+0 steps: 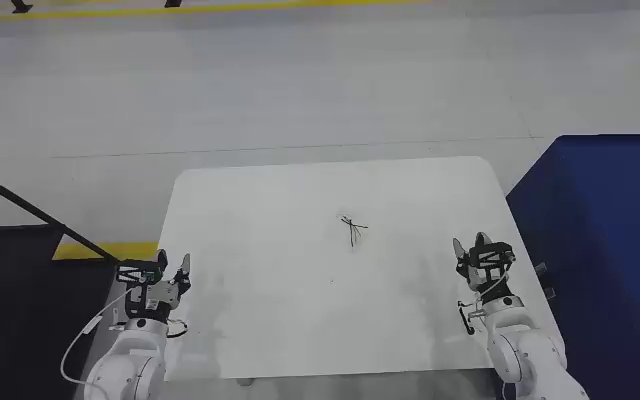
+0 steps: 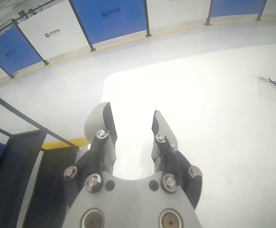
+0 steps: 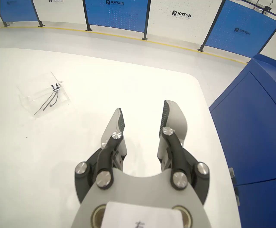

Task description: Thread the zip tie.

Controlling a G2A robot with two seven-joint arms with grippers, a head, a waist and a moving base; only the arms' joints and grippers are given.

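Thin black zip ties (image 1: 352,230) lie near the middle of the white table (image 1: 270,300), inside a clear plastic bag (image 3: 44,98) in the right wrist view, where the zip ties (image 3: 50,101) look like a few dark strands. A bit of them shows far off as the zip ties (image 2: 270,80) in the left wrist view. My left gripper (image 1: 172,272) hovers open over the table's near left edge, its fingers (image 2: 108,121) with nothing between them. My right gripper (image 1: 478,250) stands open at the near right, its fingers (image 3: 170,116) likewise bare. Both grippers are well apart from the zip ties.
A blue cabinet (image 1: 590,240) stands close to the table's right edge. Black barrier frames (image 1: 50,225) sit at the left. Blue and white partition panels (image 3: 120,13) line the room behind.
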